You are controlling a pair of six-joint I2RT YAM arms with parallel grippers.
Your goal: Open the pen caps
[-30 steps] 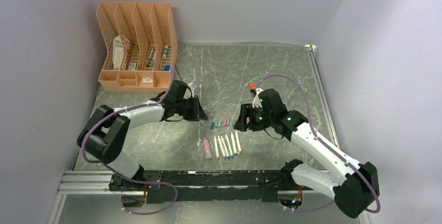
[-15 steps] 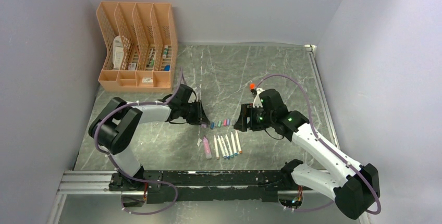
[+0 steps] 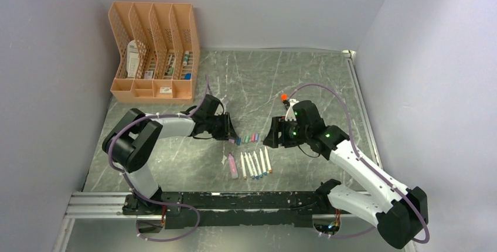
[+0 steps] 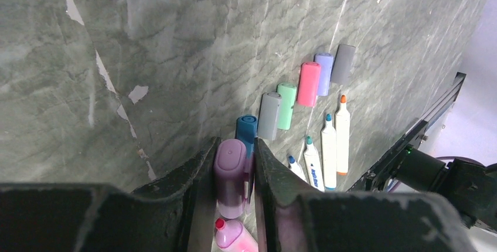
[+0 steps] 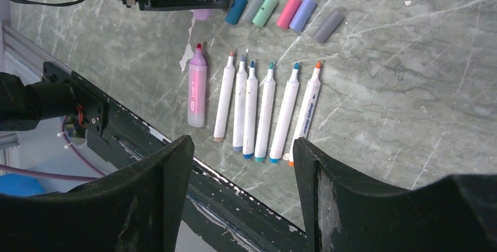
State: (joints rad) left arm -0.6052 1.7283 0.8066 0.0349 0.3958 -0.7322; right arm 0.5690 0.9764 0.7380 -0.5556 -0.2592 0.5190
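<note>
The left arm [image 3: 170, 126] has lowered a little since the earlier pictures, and its gripper is still just beyond the pink highlighter [image 5: 197, 88]. The right arm has barely shifted.

The left gripper [image 4: 234, 146] is opening around the purple cap [image 4: 230, 173], one finger at each round side. The cap sits just past the highlighter's red tip, right beside the blue cap [image 4: 246, 129]. That blue cap starts the row of caps [image 5: 288, 12], which runs away to the highlighter's right on its far side. We cannot tell whether the purple cap already rests on the table [image 3: 264, 76].

We judge this cap to be light, stiff and smooth. It looks chunkier than the others, so it is easy to pinch but prone to rolling once let go. The best hold is the one we see, across the barrel-shaped sides at mid-length. A grip at the rounded end would likely let it squirt out.

The left arm reaches low and nearly level, elbow folded back, fingers pointing at the row. The right gripper [image 5: 240, 146] hovers released and empty. It hangs above the white pens [image 5: 265, 111], which lie uncapped just to the highlighter's right.
</note>
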